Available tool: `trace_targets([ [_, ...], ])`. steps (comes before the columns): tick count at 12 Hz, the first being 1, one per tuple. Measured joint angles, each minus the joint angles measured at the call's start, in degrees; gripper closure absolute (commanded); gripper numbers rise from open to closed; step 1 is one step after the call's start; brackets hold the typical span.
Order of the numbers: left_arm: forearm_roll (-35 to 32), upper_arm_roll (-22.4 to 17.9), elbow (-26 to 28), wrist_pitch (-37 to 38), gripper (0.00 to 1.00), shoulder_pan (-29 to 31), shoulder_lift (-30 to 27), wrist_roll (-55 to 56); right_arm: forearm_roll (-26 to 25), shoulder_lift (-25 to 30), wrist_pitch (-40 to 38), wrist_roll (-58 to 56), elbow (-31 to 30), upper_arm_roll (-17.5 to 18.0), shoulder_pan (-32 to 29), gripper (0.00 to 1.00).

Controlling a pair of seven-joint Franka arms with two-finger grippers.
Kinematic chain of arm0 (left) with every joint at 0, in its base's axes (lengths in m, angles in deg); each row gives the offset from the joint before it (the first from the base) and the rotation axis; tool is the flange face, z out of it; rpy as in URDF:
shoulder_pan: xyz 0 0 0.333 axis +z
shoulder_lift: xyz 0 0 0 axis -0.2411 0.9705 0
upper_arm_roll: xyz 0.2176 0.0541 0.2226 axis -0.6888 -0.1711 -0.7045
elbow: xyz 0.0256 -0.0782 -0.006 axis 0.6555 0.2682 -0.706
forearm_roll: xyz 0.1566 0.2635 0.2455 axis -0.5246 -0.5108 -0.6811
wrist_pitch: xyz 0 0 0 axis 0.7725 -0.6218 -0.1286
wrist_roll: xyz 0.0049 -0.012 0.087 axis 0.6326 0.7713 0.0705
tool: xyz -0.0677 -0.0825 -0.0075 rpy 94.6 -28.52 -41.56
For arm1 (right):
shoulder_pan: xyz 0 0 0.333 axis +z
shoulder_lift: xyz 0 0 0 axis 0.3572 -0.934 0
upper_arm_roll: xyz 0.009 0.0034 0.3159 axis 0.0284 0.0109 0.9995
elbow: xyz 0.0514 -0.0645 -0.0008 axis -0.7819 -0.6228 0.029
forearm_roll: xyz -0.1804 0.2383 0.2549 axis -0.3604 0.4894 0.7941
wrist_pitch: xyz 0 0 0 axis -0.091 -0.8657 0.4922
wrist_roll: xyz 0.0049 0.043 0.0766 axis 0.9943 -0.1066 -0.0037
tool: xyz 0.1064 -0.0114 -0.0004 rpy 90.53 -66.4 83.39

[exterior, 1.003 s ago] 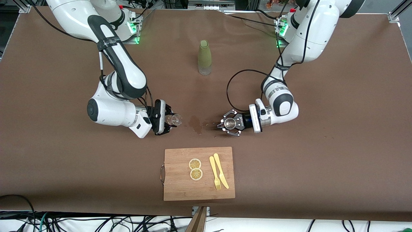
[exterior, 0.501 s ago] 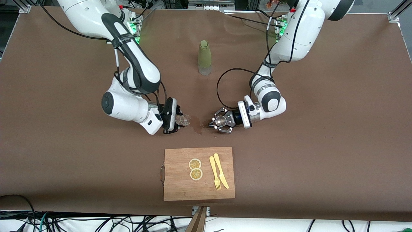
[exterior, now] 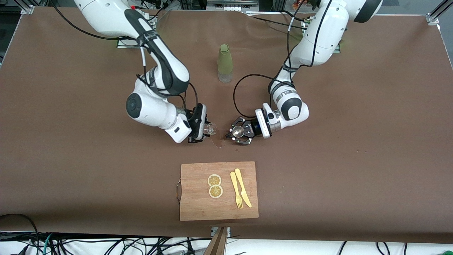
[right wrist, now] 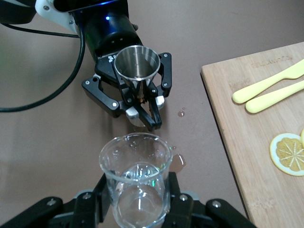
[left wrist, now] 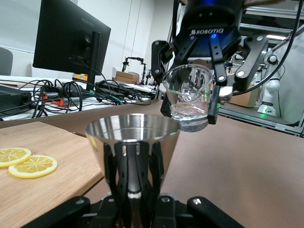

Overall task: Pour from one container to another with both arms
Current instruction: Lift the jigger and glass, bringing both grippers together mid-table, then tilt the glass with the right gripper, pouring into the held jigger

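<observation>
A brown table [exterior: 70, 141] carries a wet patch [exterior: 216, 141] between my two hands. My right gripper [exterior: 204, 129] is clamped on the small clear glass [exterior: 210, 128], tilted above that patch. My left gripper [exterior: 235, 133] grips the steel jigger [exterior: 238, 132] just beside it. Nearer the camera lies a cutting board [exterior: 198, 209] with lemon slices [exterior: 214, 185].

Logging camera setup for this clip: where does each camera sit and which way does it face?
Front view: high across the table, facing both arms' bases; both arms show.
Left wrist view: on the left arm, past its left gripper holding the jigger toward the glass.
Right wrist view: on the right arm, over its right gripper.
Both wrist views share glass and jigger.
</observation>
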Motion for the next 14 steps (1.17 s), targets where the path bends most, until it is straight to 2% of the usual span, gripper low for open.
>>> trace_targets([
  [3,3.4,-4.3,0.0,-0.5,1.0,-5.1,0.0,-0.1,-3.8,0.1,0.3,3.9,0.4,0.0,1.3,0.72],
  [8,3.9,-5.2,0.0,-3.3,1.0,-7.2,0.0,-0.1,-4.6,0.1,1.3,5.3,1.1,0.0,1.9,0.72],
  [12,4.2,-5.8,-0.1,-4.7,1.0,-8.2,0.0,-0.1,-12.7,0.1,2.9,13.1,1.1,0.0,3.9,0.72],
  [14,4.4,-5.9,-0.1,-5.1,1.0,-8.5,0.0,-0.1,-14.4,0.1,3.2,14.3,1.1,0.0,4.4,0.72],
])
